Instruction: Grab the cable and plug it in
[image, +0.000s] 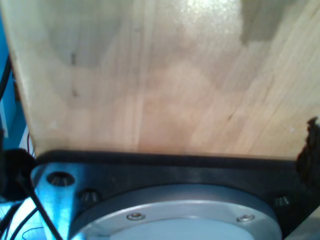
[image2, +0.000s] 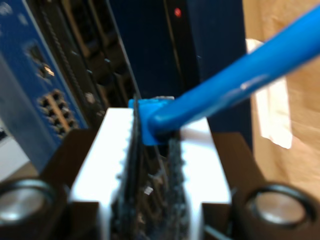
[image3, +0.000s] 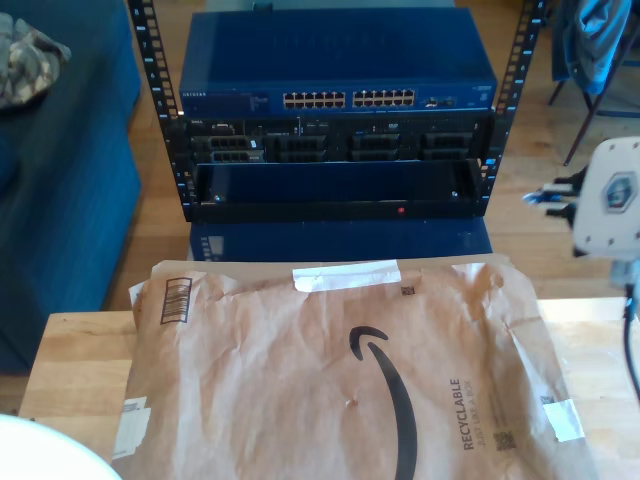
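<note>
Jaws clamping cable (image2: 235, 80), switch (image2: 30, 85) beside

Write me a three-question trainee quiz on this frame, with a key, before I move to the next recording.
1. True or false: my second gripper is shut on the cable.
2. In the exterior view, what lies on the wooden table? A) a brown paper mailer B) a metal tray C) a laptop
3. Fill in: the row of ports on the rack's blue switch sits ____ the red light in the exterior view.

Key: 1 true; 2 A; 3 above.
</note>
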